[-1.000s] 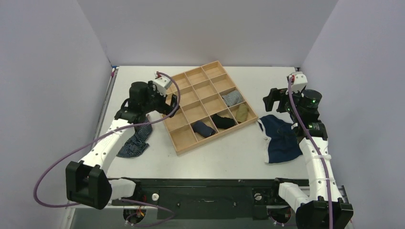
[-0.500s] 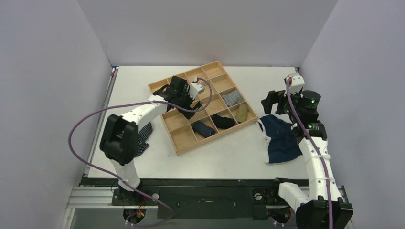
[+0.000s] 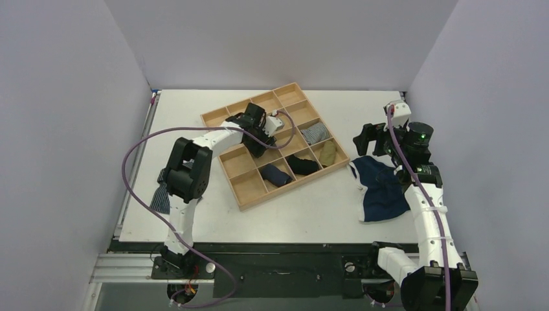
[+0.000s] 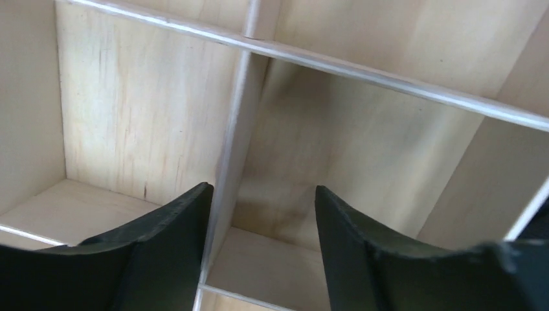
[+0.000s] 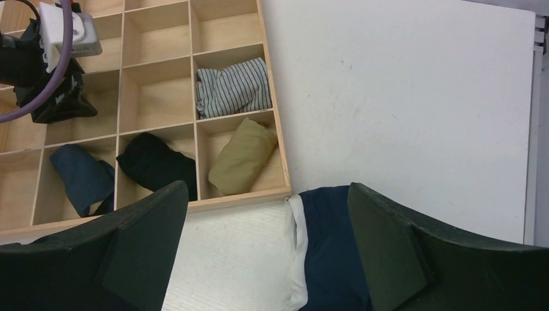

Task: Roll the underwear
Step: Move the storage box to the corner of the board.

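Left gripper (image 4: pixel 262 194) is down in the wooden tray (image 3: pixel 249 184), fingers (image 4: pixel 175 246) spread either side of a cell divider, nothing held. Right gripper (image 5: pixel 267 194) is also spread and empty, hovering above the table (image 3: pixel 194 110) just off the tray's right corner. The underwear (image 3: pixel 379 188) lies flat and unrolled on the table right of the tray, white waistband (image 5: pixel 299 259) facing the tray, directly under the right gripper. Tray's right-hand cells hold a striped roll (image 5: pixel 233 87), olive roll (image 5: pixel 243 155), black roll (image 5: pixel 155 162) and navy roll (image 5: pixel 78 178). Striped garment (image 3: pixel 160 194) sits at the table's left edge, partly behind the left arm.
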Available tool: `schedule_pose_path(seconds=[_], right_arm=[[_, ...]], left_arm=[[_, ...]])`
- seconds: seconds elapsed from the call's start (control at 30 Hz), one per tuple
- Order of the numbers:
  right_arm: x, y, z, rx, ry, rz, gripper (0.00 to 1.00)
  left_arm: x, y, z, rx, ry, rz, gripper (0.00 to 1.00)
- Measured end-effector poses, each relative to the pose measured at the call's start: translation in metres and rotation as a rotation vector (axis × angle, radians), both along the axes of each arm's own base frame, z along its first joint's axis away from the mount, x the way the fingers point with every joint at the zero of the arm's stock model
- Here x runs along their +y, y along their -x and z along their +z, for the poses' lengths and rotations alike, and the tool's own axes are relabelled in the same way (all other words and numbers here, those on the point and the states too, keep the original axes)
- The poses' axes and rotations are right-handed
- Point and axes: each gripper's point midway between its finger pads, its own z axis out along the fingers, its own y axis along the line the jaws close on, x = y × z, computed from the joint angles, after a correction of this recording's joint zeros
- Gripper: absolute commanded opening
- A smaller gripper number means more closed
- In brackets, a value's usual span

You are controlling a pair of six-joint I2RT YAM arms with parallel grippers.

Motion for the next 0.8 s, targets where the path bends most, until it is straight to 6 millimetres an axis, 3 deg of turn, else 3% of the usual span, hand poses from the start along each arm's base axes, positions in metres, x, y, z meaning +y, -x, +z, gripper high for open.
schedule_pose_path(seconds=[0.07, 0.17, 0.2, 0.5, 0.8], right_arm=[[0.0, -0.001, -0.002, 0.007, -0.002, 0.003, 0.89], [0.001, 0.0, -0.005, 0.019, -0.005, 0.007, 0.89], [0.002, 0.0, -0.005, 0.019, -0.006, 0.009, 0.89], [0.004, -0.001, -0.016, 0.059, -0.016, 0.023, 0.89], [0.006, -0.002, -0.022, 0.08, -0.023, 0.033, 0.89]], left_arm=[[0.002, -0.002, -0.004, -0.001, -0.014, 0.0, 0.41], [0.008, -0.009, -0.002, -0.011, -0.011, 0.029, 0.04], [0.011, -0.011, -0.002, -0.009, -0.004, 0.048, 0.0], [0.032, 0.01, -0.002, 0.089, 0.096, 0.121, 0.0], [0.102, 0.043, -0.004, 0.156, 0.135, 0.364, 0.0]])
